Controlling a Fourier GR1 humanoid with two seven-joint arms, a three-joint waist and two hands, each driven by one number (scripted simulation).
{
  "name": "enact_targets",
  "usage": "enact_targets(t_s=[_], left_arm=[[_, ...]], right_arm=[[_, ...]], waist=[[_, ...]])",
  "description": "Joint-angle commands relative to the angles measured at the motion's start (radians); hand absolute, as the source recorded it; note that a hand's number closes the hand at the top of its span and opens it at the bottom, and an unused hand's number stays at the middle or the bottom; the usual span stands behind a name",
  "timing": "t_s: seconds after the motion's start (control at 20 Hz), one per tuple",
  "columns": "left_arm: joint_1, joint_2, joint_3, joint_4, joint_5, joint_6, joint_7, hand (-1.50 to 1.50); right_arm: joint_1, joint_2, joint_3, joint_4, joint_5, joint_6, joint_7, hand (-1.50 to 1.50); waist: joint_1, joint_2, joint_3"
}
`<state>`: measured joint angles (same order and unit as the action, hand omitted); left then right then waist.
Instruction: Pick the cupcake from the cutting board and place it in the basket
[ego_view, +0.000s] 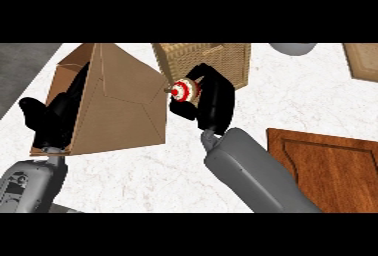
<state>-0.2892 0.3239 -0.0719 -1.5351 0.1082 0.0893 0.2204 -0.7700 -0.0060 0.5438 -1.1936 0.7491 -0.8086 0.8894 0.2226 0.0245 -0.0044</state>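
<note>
A cupcake (182, 91) with white frosting and red trim is held above the counter, just in front of the wicker basket (214, 57) at the top centre. My right hand (210, 100) is shut on the cupcake, its fingers curling round it from the right. The brown wooden cutting board (332, 167) lies at the lower right with nothing on it. At the left, my left hand (52, 117) stands upright with straight fingers, partly overlapping a brown cardboard box.
A large open cardboard box (118, 105) stands tilted at the left, close to the cupcake and the basket. A grey bowl (294, 48) and a light wooden board (363, 62) show at the top right. White marble counter (140, 175) lies between the arms.
</note>
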Motion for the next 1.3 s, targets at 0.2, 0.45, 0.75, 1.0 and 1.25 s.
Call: enact_targets(t_s=[0.2, 0.45, 0.75, 1.0, 1.25], left_arm=[[-0.015, -0.023, -0.011, 0.048, -0.011, 0.006, -0.002, 0.0], [-0.016, -0.031, -0.007, 0.054, -0.016, 0.013, -0.009, 0.0], [-0.022, -0.033, 0.007, 0.073, -0.026, 0.027, -0.01, 0.0], [-0.032, -0.049, -0.001, 0.087, -0.044, 0.043, -0.013, 0.0], [-0.038, -0.046, 0.012, 0.085, -0.033, 0.03, -0.02, 0.0]], right_arm=[[-0.242, 0.006, -0.014, 0.132, 0.077, -0.089, 0.246, 1.5], [-0.379, 0.006, -0.08, 0.217, 0.147, -0.155, 0.331, 1.5], [-0.521, 0.006, -0.149, 0.375, 0.194, -0.119, 0.401, 1.5], [-0.639, 0.006, -0.18, 0.517, 0.242, -0.064, 0.47, 1.5], [-0.71, 0.006, -0.185, 0.655, 0.254, -0.038, 0.531, 1.5]], waist=[[-0.017, -0.008, -0.007], [-0.031, -0.01, -0.007], [-0.041, -0.007, -0.008], [-0.061, -0.007, -0.008], [-0.05, 0.001, -0.006]])
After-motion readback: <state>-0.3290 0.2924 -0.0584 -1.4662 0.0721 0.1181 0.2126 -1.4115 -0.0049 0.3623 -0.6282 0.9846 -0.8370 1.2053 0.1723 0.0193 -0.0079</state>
